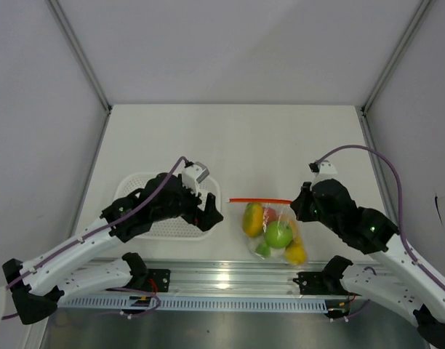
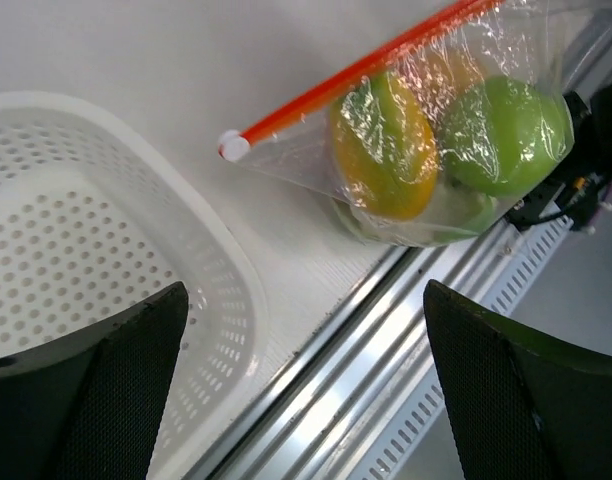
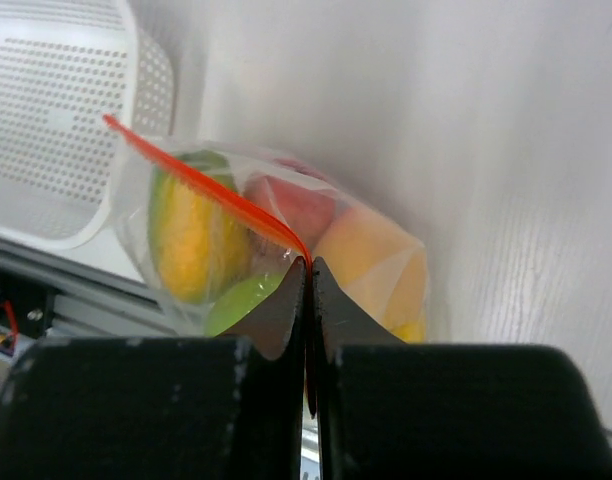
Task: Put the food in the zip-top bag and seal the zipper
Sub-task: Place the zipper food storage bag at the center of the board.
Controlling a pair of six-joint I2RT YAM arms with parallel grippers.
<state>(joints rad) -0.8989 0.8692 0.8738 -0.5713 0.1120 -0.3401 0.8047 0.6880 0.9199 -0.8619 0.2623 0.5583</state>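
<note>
Here, from above, the zip-top bag [image 1: 275, 231] is held up over the white bench [image 1: 230, 138] near its front edge, between the two arms. The food [image 1: 265, 249] is inside it: a green fruit [image 1: 279, 234], an orange-yellow fruit [image 1: 252, 218] and a yellow one [image 1: 296, 252] show through the plastic. The zipper [image 1: 260, 201] runs along the far side of the bag. The left fingers [image 1: 209, 214] are just beside the bag's left end, over the corner of a white slotted basket [image 1: 139, 190]. The right fingers [image 1: 301, 206] are at the right end of the zipper. In the left wrist view the left fingers are spread wide, with nothing between them. Past them one sees the basket rim, a metal rail [image 2: 386, 330] at the bench edge and the bag, with a small white piece [image 2: 232, 146] at the zipper's near end. In the right wrist view the right fingers are pressed together, pinching the end of the zipper. Behind it a red fruit [image 3: 291, 205] sits among the others in the bag. Whether the zipper is sealed along its whole length, I cannot tell.
</note>
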